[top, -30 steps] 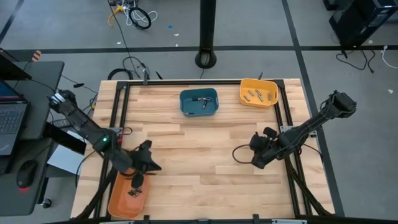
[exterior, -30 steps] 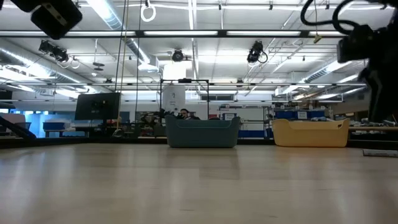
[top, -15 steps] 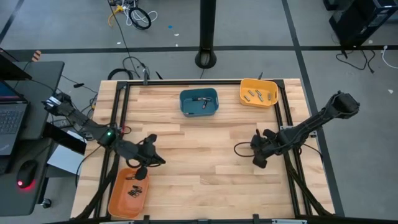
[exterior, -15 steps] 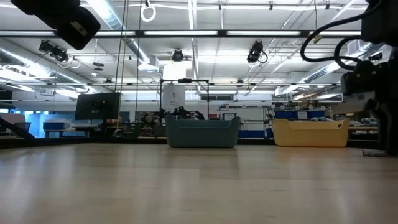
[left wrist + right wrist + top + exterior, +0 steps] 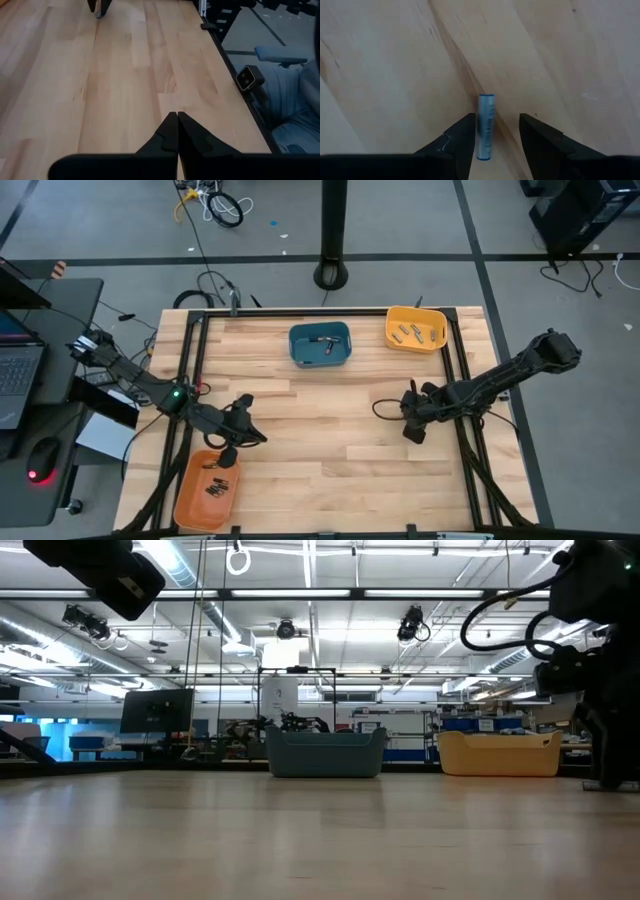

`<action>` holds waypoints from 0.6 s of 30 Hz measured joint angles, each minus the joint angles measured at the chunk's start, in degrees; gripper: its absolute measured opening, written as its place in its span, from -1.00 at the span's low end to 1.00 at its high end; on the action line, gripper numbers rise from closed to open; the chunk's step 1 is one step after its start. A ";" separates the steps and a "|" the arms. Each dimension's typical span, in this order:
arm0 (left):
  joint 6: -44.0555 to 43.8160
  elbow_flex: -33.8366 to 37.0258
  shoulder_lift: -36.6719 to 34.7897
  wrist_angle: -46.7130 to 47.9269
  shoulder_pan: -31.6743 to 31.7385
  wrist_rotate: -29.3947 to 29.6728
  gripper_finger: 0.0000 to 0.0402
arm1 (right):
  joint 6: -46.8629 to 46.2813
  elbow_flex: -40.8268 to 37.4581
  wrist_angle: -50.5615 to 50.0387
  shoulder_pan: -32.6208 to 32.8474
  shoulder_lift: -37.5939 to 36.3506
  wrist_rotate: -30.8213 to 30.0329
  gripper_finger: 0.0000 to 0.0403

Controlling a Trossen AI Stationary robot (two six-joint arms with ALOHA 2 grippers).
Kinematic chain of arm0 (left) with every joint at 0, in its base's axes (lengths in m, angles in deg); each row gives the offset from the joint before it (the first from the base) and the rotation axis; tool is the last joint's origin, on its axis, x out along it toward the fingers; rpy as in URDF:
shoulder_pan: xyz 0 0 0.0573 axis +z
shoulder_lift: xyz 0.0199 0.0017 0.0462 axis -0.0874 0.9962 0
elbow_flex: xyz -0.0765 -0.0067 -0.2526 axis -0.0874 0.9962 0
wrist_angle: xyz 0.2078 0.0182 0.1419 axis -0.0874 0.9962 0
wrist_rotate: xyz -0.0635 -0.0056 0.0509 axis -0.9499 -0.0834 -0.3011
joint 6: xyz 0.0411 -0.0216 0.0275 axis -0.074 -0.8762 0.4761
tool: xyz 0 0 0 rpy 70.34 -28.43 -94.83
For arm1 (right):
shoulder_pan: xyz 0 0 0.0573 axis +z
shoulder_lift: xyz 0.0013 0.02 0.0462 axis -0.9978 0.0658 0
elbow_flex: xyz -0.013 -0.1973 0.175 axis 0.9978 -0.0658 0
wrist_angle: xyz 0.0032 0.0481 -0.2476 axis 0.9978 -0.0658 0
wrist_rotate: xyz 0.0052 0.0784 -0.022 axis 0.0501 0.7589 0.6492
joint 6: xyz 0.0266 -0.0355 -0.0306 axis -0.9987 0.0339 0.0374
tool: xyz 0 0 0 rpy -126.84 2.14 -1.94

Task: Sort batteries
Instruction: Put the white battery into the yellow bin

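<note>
A battery (image 5: pixel 486 127) lay flat on the table (image 5: pixel 320 430), right side, between the open right gripper (image 5: pixel 493 134) fingers. Small, stiff and probably slick, so pinching mid-body looked safest. Left gripper (image 5: pixel 175 131) was shut.

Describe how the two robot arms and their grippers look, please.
Both arms are dark, slim and jointed. The left arm shows a small green light; the right arm has a black cable looping near its gripper. Gripper fingers are black and tapered.

bare wooden table (image 5: pixel 320 415) centre, teal bin (image 5: pixel 320 345) and yellow bin (image 5: pixel 415 329) at far edge
</note>
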 joint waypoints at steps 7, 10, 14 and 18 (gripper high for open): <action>0.28 0.00 0.02 0.06 0.00 0.04 -0.97 | 1.99 0.00 0.00 -2.03 0.00 3.22 -0.27; 0.31 0.00 0.03 0.09 0.00 0.05 -0.97 | 2.60 0.00 0.00 -2.46 0.00 3.84 -0.31; 0.62 0.00 0.04 0.13 0.00 0.07 -0.97 | 3.35 0.05 0.17 -2.82 1.00 4.00 -0.37; 1.73 0.00 0.04 0.09 0.00 0.24 -0.97 | 3.97 -0.87 1.76 -3.62 3.40 4.47 -0.46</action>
